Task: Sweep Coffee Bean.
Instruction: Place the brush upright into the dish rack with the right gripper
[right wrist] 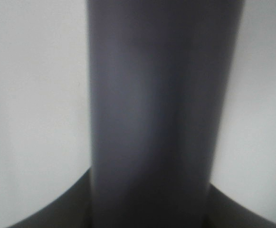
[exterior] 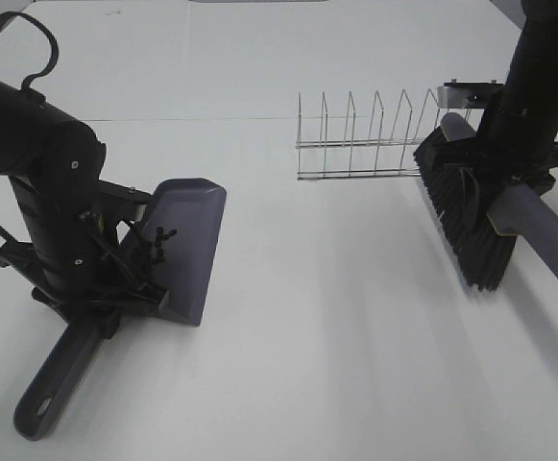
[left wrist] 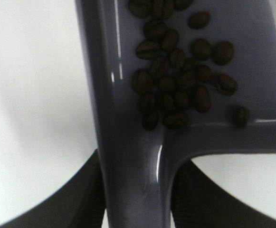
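The grey-purple dustpan (exterior: 192,240) is on the left of the white table, its handle (exterior: 53,384) pointing toward the front edge. My left gripper (exterior: 115,279) is shut on the handle near the pan, with its dark fingers (left wrist: 85,199) on either side. Several coffee beans (left wrist: 176,80) lie clustered inside the dustpan (left wrist: 128,142) near the handle joint. Some beans show in the exterior view. My right gripper (exterior: 509,192) is shut on the grey handle (right wrist: 149,118) of the brush. Its black bristles (exterior: 466,221) hang at the right.
A wire dish rack (exterior: 365,134) stands at the back, just left of the brush. The white table (exterior: 336,336) stretches between the dustpan and the brush.
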Controlling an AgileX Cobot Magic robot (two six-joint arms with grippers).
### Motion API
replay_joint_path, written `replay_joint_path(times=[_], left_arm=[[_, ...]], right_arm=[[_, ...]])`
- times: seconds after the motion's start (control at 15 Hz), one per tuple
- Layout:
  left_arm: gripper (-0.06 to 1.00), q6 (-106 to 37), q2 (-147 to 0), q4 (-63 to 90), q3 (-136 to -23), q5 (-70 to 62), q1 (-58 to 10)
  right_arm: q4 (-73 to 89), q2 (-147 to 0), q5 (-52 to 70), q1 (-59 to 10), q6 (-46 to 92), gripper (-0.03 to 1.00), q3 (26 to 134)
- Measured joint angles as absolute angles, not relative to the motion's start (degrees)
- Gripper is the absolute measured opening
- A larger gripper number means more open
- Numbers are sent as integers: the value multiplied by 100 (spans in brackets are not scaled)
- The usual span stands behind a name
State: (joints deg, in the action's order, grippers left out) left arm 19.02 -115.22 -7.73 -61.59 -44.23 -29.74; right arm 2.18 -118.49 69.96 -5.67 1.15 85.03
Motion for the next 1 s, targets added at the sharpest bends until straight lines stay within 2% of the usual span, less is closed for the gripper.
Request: replay_joint_path(times=[0.2,0.73,1.0], left_arm=[[35,1902,-11522,-745,-6159,-4440,-2974],[35,1902,-11522,-733,-6159,-4440,-2974],[35,1902,-11522,-733,-6159,-4440,-2974]], right_arm=[[132,-12250,7002,-567,143,29,8743],[229,-13384,7151,-470,264,29,10542],[246,-13568,7082,-470,264,29,11115]])
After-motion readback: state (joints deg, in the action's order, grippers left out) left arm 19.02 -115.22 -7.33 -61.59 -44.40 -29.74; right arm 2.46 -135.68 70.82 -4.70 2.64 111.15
